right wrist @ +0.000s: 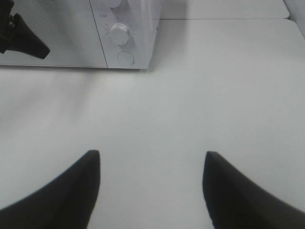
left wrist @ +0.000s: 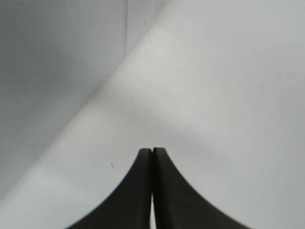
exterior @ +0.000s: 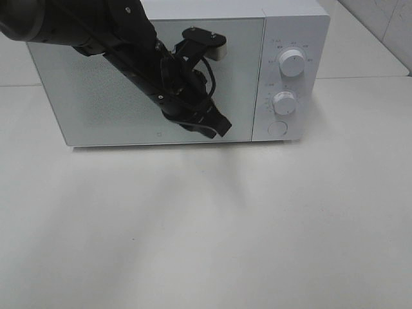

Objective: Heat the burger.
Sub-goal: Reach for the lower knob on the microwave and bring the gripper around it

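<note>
Starting from the left gripper (exterior: 222, 129), its two fingers are seen pressed flat together in the left wrist view, with nothing held between them. The tips are pointed down toward the table (exterior: 206, 225), just in front of the lower part of the microwave (exterior: 84, 96) door; whether the door is touched cannot be told. The right gripper (right wrist: 152, 155) is shown only in its own wrist view, where its two fingers are spread wide apart above the table and nothing is gripped. One microwave is counted, set at the back of the table with its door shut. Two knobs are mounted on its panel, the upper knob (exterior: 292, 64) above the lower knob (exterior: 284, 102), and one round button (exterior: 277, 127) is placed beneath them. Much of the door is covered by the left arm in the high view, and nothing can be made out through the pale, dotted door front. The markings round the knobs are too small to be read. The upper knob is cut off by the frame edge in the right wrist view. The burger is seen in none of the three views, so where it lies cannot be told.
</note>
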Controlling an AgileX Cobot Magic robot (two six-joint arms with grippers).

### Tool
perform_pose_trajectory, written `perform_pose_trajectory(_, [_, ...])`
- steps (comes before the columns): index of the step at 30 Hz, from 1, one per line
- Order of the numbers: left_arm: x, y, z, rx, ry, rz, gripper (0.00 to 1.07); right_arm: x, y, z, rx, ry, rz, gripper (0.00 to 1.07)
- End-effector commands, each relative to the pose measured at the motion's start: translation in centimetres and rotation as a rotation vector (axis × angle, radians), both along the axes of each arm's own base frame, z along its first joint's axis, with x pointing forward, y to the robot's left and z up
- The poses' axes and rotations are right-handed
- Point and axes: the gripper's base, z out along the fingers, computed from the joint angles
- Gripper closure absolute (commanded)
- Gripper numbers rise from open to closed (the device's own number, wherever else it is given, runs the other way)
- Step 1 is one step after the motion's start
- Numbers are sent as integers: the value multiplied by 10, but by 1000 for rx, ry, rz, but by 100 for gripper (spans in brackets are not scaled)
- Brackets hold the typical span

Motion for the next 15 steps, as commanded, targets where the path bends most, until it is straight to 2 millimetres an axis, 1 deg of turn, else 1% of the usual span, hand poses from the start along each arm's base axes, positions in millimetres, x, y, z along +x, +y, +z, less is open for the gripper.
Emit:
perform_pose_trajectory(1, [-12,11,-2,121,173,54,106,-3,0,0,-3,-36,1,48])
perform_pose_trajectory(4, [-15,14,0,151,206,70,106,-3,0,0,-3,-36,1,48])
perform_pose_trajectory(6, [-24,27,13,244,271,147,106,-3,0,0,-3,-36,1,48])
perform_pose_trajectory(7, [-24,27,13,244,271,147,106,-3,0,0,-3,-36,1,48])
perform_pose_trajectory(8, [-26,31,18,269,277,164,106,-3,0,0,-3,-36,1,48])
perform_pose_trajectory(9, [-30,38,28,315,277,184,106,-3,0,0,-3,-36,1,48])
perform_pose_trajectory(10, [-30,38,28,315,277,184,106,-3,0,0,-3,-36,1,48])
perform_pose_trajectory(11, [-33,45,37,353,270,211,106,-3,0,0,-3,-36,1,48])
perform_pose_trajectory(12, [-33,45,37,353,270,211,106,-3,0,0,-3,-36,1,48])
perform_pose_trajectory(13, [-35,48,42,369,273,231,106,-3,0,0,-3,-36,1,48])
perform_pose_trajectory(14, [-38,55,51,395,283,269,106,-3,0,0,-3,-36,1,48])
perform_pose_trajectory(15, [-38,55,51,395,283,269,106,-3,0,0,-3,-36,1,48])
